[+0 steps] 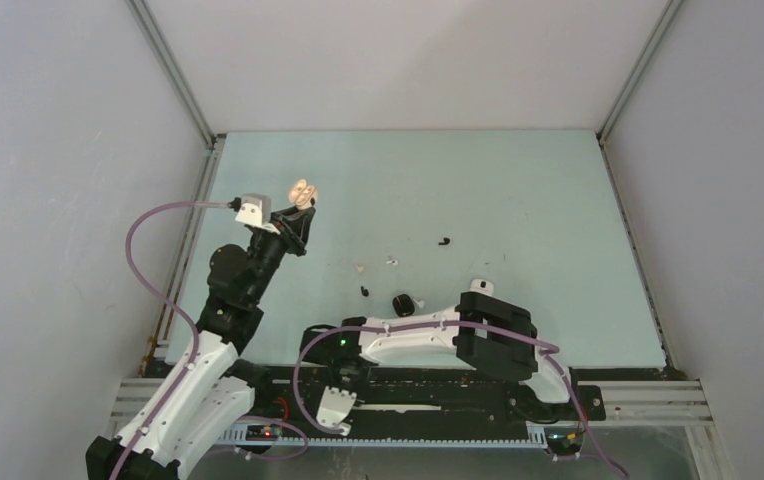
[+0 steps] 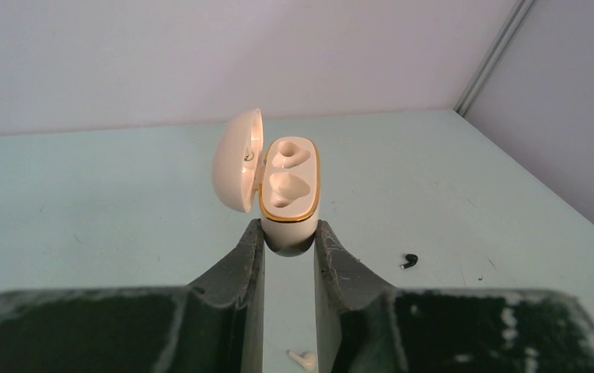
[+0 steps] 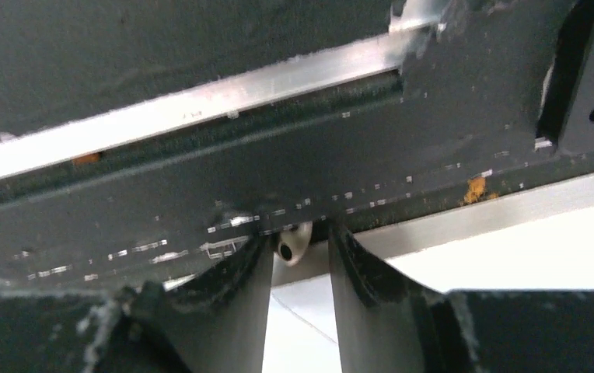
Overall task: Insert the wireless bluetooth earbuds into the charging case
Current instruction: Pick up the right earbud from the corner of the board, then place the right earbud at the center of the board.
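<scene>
My left gripper (image 2: 288,229) is shut on the lower end of a cream charging case (image 2: 288,186), held above the table at the left (image 1: 303,192). Its lid stands open and both gold-rimmed sockets are empty. My right gripper (image 3: 300,237) is folded back over the base rail, its fingertips closing on a small beige earbud (image 3: 292,242). More earbuds lie loose on the table: a black one (image 1: 444,241), a white one (image 1: 392,261), a beige one (image 1: 360,268) and another black one (image 1: 365,291). In the left wrist view, the beige earbud (image 2: 303,358) lies below my fingers and a black one (image 2: 410,260) to the right.
A black round case (image 1: 402,303) sits near the table's front, beside the right arm (image 1: 408,340). The black and silver rail (image 3: 200,101) fills the right wrist view. White walls close in the pale green table (image 1: 518,180) on three sides.
</scene>
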You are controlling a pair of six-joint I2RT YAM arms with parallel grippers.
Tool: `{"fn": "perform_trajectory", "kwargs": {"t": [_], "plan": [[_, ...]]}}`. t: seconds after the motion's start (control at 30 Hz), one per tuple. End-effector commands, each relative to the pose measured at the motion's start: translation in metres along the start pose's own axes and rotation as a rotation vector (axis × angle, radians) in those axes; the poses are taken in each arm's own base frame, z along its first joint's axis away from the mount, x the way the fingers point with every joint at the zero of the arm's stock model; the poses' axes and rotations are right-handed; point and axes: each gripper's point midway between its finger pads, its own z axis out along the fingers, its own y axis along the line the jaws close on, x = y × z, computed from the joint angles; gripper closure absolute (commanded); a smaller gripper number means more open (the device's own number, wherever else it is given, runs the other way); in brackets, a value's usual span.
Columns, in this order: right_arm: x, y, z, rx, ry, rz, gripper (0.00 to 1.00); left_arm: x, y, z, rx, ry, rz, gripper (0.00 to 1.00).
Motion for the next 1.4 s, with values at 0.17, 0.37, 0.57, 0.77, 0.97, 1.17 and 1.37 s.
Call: {"fn": "perform_trajectory", "kwargs": {"t": [0.17,0.37,0.57,0.77,0.97,1.17,1.37], "plan": [[0.018,0.012,0.012,-0.037,0.129,-0.023,0.75,-0.024,-0.008,0.002,0.039,-0.075,-0.028,1.0],[0.013,0.006,-0.017,-0.005,0.14,0.021,0.87,-0.023,-0.008,0.003,0.039,-0.073,-0.03,1.0],[0.009,0.008,-0.071,0.04,0.098,0.1,0.87,-0.022,-0.01,0.004,0.054,-0.069,-0.046,1.0],[0.043,0.038,-0.097,0.015,0.093,0.255,0.87,-0.019,-0.011,0.005,0.057,-0.06,-0.047,1.0],[0.101,0.098,-0.103,-0.083,0.159,0.388,0.86,-0.015,-0.012,0.007,0.066,-0.045,-0.055,1.0],[0.144,0.146,-0.111,-0.14,0.25,0.433,0.86,-0.011,-0.014,0.009,0.079,-0.032,-0.066,0.99],[0.187,0.153,-0.098,-0.087,0.372,0.384,0.82,-0.009,-0.017,0.011,0.091,-0.024,-0.08,0.99]]}}
